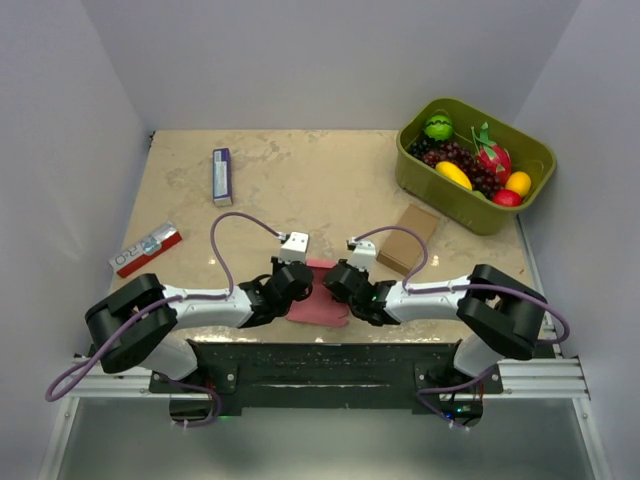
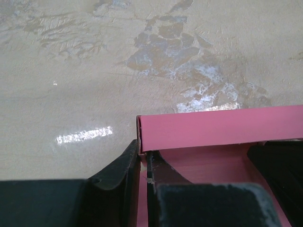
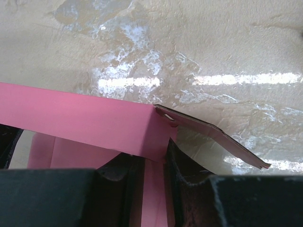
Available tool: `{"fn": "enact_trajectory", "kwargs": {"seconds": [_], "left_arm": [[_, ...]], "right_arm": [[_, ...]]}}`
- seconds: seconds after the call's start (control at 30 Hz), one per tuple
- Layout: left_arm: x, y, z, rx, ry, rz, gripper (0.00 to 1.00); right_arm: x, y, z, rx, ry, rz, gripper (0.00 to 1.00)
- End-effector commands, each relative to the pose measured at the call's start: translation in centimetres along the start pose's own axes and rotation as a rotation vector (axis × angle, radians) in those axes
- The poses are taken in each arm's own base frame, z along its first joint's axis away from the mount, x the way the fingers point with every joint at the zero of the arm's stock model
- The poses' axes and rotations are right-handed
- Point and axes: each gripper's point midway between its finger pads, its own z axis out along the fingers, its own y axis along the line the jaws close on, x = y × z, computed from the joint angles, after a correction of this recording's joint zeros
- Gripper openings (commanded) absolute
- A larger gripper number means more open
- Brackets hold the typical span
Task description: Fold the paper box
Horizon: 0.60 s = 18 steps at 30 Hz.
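The left gripper (image 2: pixel 143 153) and the right gripper (image 3: pixel 155 156) each pinch one end wall of the paper box (image 1: pixel 320 310), and I think the loose flap (image 3: pixel 213 134) just ahead of the right fingers needs folding in next.

Top cam: paper box (image 1: pixel 319 303) mostly covered; both wrist cams crop it at pic edges.

Bright, even light from above fills the top view, and the shadows there are soft. In the wrist views, white glare streaks lie on the glossy table (image 2: pixel 71 71) ahead of the left gripper (image 2: pixel 143 153) and ahead of the right gripper (image 3: pixel 155 156). Each gripper's dark fingers (image 2: pixel 113 175), nearest the lens, are blurred. The paper box (image 2: pixel 218 125) edge just past them is sharp.
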Motion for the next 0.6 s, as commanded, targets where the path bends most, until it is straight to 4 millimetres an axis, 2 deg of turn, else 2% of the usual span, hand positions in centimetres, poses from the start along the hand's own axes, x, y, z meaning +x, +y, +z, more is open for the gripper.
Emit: {"fn": "enact_trajectory", "kwargs": {"seconds": [0.0,0.1,0.17,0.23,0.27,0.3,0.37,0.43,0.47,0.57], "left_arm": [[1.3,-1.5,-0.1,0.065,0.058,0.016,0.0],[1.4,-1.4,-0.1,0.065,0.062,0.019,0.0],[1.5,-1.0,-0.1,0.043,0.067,0.03,0.0],[1.4,-0.5,-0.1,0.021,0.063,0.041,0.0],[1.5,-0.2,-0.1,0.012,0.071,0.052,0.0],[1.6,-0.1,-0.1,0.005,0.075,0.061,0.0],[1.4,0.1,0.0,-0.007,0.079,0.067,0.0],[1.4,0.4,0.0,-0.016,0.08,0.073,0.0],[1.5,0.4,0.0,-0.016,0.082,0.073,0.0],[1.4,0.6,-0.1,-0.011,0.078,0.066,0.0]], "right_arm": [[0.3,1.7,0.9,-0.031,-0.002,0.027,0.22],[0.7,1.7,1.1,-0.026,0.014,0.021,0.2],[0.2,2.1,0.4,-0.04,0.004,0.016,0.2],[-0.8,2.8,-0.6,-0.06,-0.013,0.007,0.28],[-1.6,3.5,-1.7,-0.091,-0.021,-0.01,0.31],[-2.2,4.0,-2.4,-0.116,-0.022,-0.017,0.42],[-3.8,5.4,-4.6,-0.199,-0.024,-0.029,0.53],[-4.6,5.4,-5.9,-0.215,-0.016,-0.039,0.61],[-5.4,4.8,-7.1,-0.214,-0.023,-0.042,0.63],[-7.9,3.7,-8.4,-0.186,-0.063,-0.043,0.69]]}}
